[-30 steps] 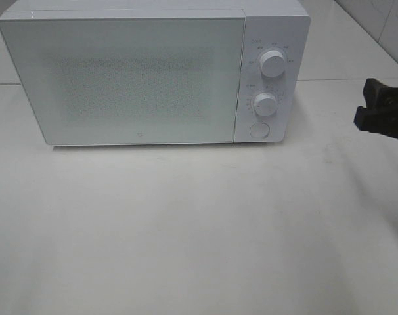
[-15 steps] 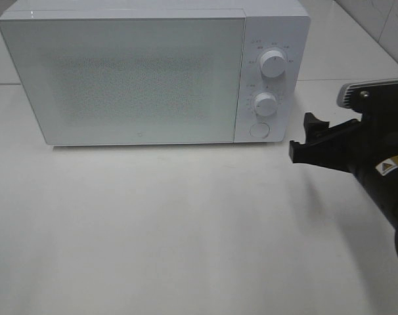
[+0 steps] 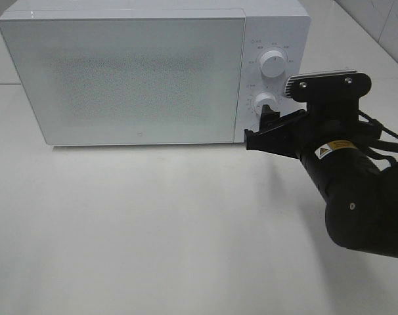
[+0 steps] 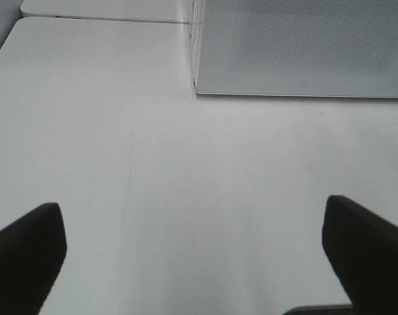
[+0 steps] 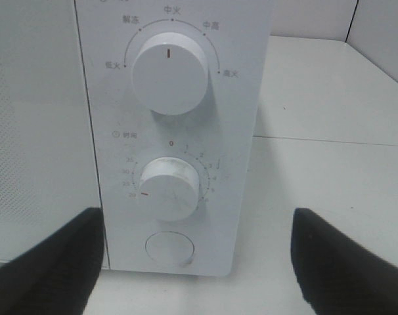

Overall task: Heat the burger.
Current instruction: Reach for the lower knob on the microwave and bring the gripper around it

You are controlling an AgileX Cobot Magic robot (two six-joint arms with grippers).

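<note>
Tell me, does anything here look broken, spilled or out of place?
Nothing spilled or broken. The microwave stands square, door shut. The lower timer knob looks clean, its red mark turned well away from zero. The right claw hangs open before it.

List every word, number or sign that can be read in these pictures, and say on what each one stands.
"低火", "解冻", "中火", "中高", "高火": around the upper dial of the microwave.
"时间": above the lower dial, beside a small clock sign.
"0", "1", "2": around the lower dial; its other numbers are too blurred to read.
Yellow warning triangle: on a sticker on the right arm; its text is too small to read.
</note>
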